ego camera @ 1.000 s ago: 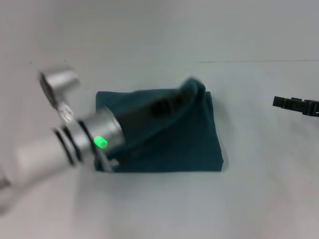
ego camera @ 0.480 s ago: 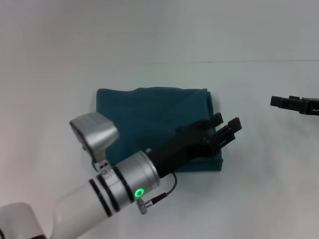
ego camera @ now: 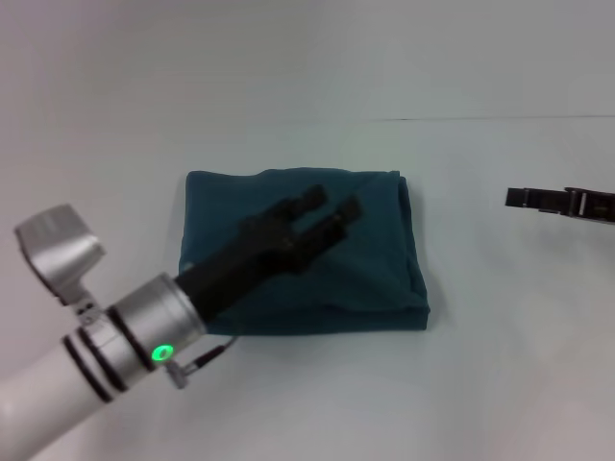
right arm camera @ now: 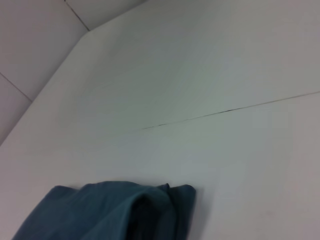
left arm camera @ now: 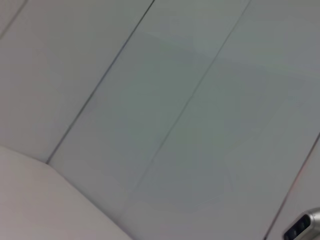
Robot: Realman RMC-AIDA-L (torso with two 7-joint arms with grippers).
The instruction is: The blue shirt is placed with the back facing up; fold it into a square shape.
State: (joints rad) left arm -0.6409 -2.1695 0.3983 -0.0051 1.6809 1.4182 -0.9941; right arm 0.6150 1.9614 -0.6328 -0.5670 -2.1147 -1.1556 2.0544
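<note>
The blue shirt [ego camera: 380, 254] lies folded into a rough square in the middle of the white table [ego camera: 500, 384]. Its plain teal side faces up and no lettering shows. My left gripper [ego camera: 333, 206] is above the shirt's middle, open and empty, its two dark fingers spread and pointing to the far right. My right gripper [ego camera: 514, 198] shows only as a dark tip at the right edge, apart from the shirt. The shirt's folded corner also shows in the right wrist view [right arm camera: 120, 210]. The left wrist view shows mostly pale wall panels.
A thin dark seam [ego camera: 480, 119] runs across the table behind the shirt. A cable loop [ego camera: 207, 353] hangs at my left wrist.
My left gripper was at the shirt's far right corner with raised cloth a second ago. The shirt now lies flat, and the gripper has swung from the far right corner back over the shirt's middle. The right gripper edged left.
</note>
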